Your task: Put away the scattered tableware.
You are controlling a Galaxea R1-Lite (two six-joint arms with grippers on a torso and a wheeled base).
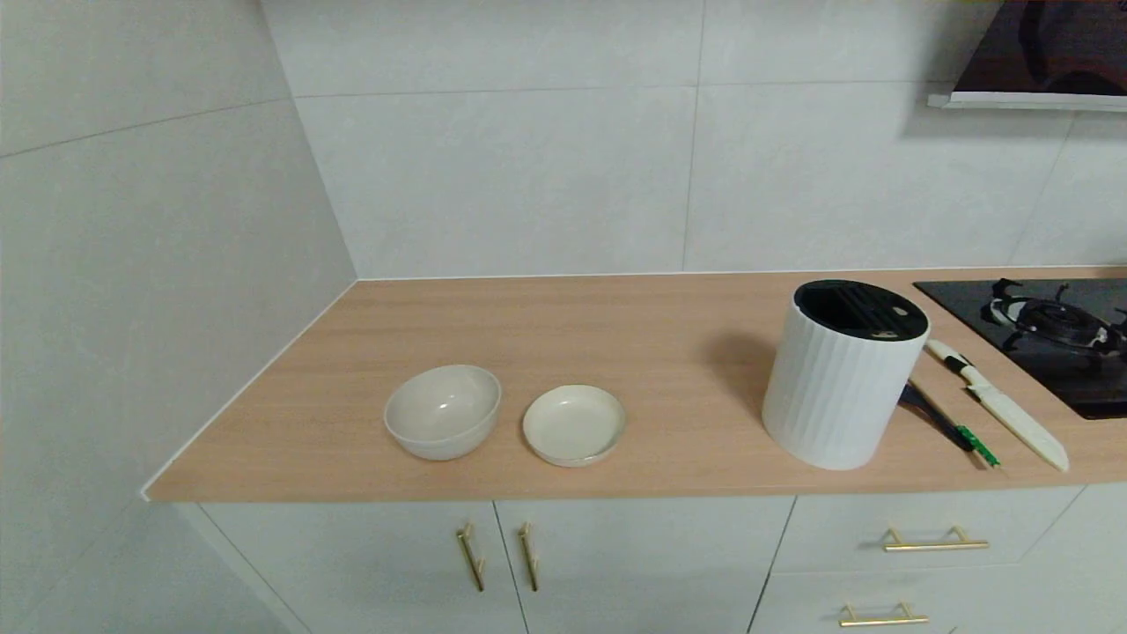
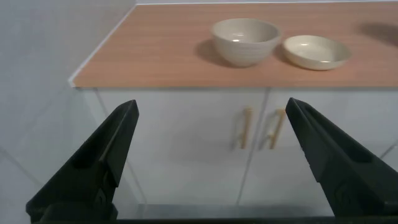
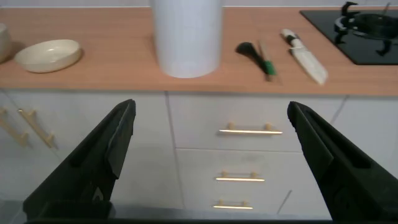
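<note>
A wooden counter [image 1: 616,326] was shown set into a tiled corner, with white cabinets [image 1: 651,563] beneath; the tableware was laid out in two groups along the near half of the top. On the left, a pale bowl [image 1: 443,423] was stood upright close to the near edge; just to its right a shallow dish [image 1: 574,424] was laid, near the bowl but apart from it. Well to the right, a white ribbed holder [image 1: 836,396] with a black slotted top was stood upright, also close to the near edge. At the right of its base a black spatula [image 1: 946,425] with a green handle end was laid flat, its head partly hidden behind the holder; right of that, and apart from it, a pale knife [image 1: 999,405] was laid with the handle far and the blade near. A black hob [image 1: 1039,343] was set into the counter at the far right, beyond the knife. The left gripper [image 2: 211,104] was held off the counter, before the cabinet doors and lower than the bowl and dish; its jaws were spread wide, with nothing between them. The right gripper [image 3: 211,104] was held before the drawers [image 3: 249,130] below the holder and spatula; its jaws were likewise parted wide, and nothing was gripped.
</note>
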